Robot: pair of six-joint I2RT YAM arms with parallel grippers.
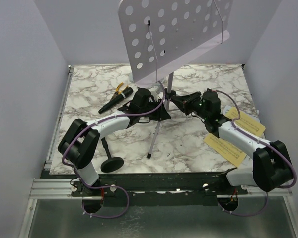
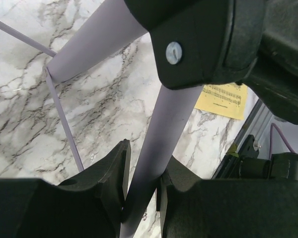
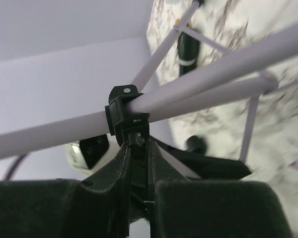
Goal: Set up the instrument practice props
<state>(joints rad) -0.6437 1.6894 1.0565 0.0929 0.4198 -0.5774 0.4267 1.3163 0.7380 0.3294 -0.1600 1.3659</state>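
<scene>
Lilac hole-punched metal music stand [image 1: 174,34] was up, both jaws clamped: left gripper [image 2: 143,188] on its pole [image 2: 174,119], right gripper [image 3: 137,158] on its black collar [image 3: 123,106]. Yellow paper sheet-music pages [image 1: 224,148] and black microphone [image 1: 114,102] lay unplaced.

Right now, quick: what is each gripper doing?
Left gripper: closed on the lilac stand pole.
Right gripper: closed on the black collar of that stand.

The music stand [image 1: 144,75] is cropped at the top edge.
</scene>
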